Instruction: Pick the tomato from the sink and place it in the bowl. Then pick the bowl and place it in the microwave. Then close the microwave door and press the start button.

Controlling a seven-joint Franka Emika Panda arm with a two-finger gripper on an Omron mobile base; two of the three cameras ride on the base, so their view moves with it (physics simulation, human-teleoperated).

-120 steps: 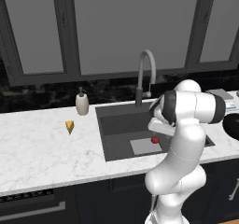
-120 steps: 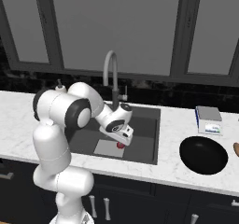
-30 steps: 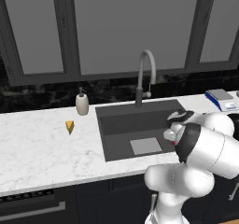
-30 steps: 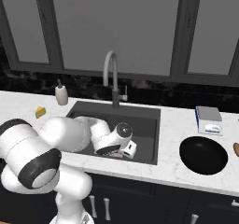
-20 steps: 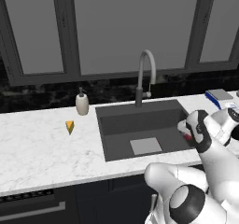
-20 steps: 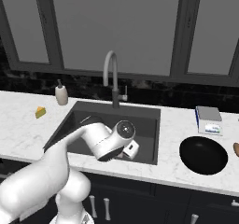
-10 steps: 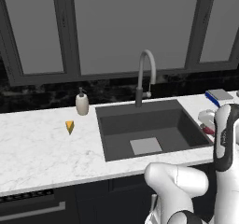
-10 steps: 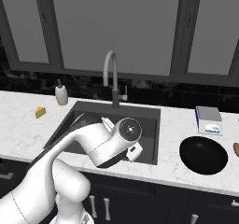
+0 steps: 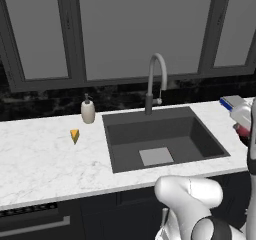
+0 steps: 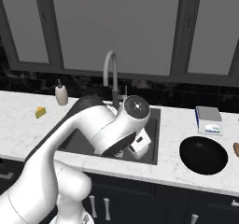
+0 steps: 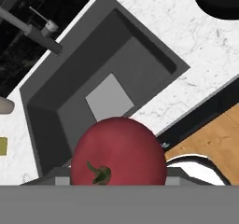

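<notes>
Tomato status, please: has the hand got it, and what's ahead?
Hand shut on tomato, lifted above the counter edge beside the sink. Bowl sits on the counter right of the sink, nothing in it. Nothing seen in the way.

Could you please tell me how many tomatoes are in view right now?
1: the tomato is held in the gripper, above the counter edge beside the sink; none lies in the basin.

A yellow wedge (image 9: 74, 135) is lying on the white marble counter (image 9: 45, 159), just left of a pale soap bottle (image 9: 88, 111) that is standing by the dark backsplash (image 10: 28, 85). At the right a blue-and-white box (image 10: 208, 120), possibly a scale, is sitting near an orange-brown thing (image 10: 235, 149) cut by the frame edge.
</notes>
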